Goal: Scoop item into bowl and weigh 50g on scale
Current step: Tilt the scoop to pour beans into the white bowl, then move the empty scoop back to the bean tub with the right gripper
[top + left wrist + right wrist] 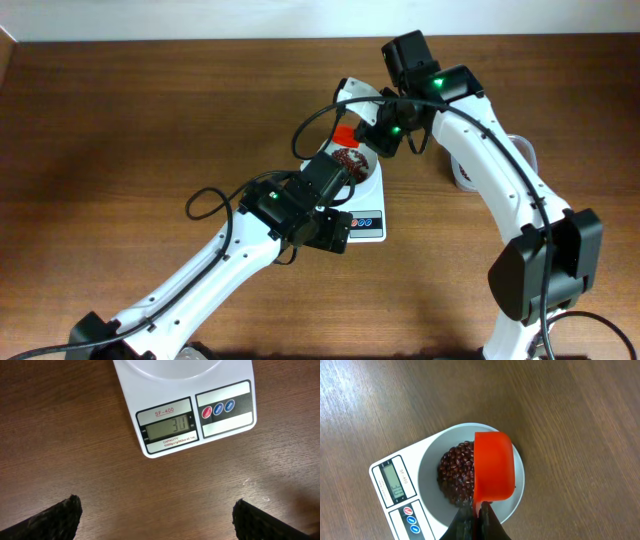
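Right jaws clamped on red scoop (493, 466) over beans (456, 472) in bowl (426, 467), left jaws wide apart, hovering before scale (135, 390)

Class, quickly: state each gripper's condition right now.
Left gripper: open, holding nothing.
Right gripper: shut on the red scoop.

R gripper (374, 136) w/ red scoop (345, 133) over beans (350, 158) in bowl (373, 173) on scale (368, 226) (L arm (230, 255) alongside)
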Robot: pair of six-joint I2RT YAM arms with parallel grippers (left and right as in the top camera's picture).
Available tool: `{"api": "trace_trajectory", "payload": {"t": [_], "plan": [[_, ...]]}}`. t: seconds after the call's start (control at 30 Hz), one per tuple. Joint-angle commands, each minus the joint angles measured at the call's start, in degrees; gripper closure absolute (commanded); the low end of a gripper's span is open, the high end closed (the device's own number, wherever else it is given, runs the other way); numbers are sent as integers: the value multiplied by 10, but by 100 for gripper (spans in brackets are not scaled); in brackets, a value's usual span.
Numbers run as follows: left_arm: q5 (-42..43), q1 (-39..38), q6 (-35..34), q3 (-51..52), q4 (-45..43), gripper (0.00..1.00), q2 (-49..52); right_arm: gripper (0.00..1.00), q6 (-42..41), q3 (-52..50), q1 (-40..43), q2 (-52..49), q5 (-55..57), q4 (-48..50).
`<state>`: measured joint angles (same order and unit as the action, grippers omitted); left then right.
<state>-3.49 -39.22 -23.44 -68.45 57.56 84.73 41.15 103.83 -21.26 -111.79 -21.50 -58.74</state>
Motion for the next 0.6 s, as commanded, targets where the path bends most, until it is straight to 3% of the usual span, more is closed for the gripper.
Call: {"api": "trace_trajectory", "payload": {"t": [0.0,0.17,0.37,0.47,0.57], "plan": [[-7,-2,-5,4,-1,1,-4,96,-37,14,-7,22,-10,3],[-7,-2,-5,4,-1,1,-4,96,-180,51,40,22,-71,-14],[-6,-2,-5,4,-1,1,-4,96,-209,88,210,21,-259,-61],[-7,-2,-5,4,-1,1,-4,96,-209,87,295,20,-223,-116],[-6,-2,-5,4,-1,1,-4,96,-209,86,352,18,-86,-182]]}}
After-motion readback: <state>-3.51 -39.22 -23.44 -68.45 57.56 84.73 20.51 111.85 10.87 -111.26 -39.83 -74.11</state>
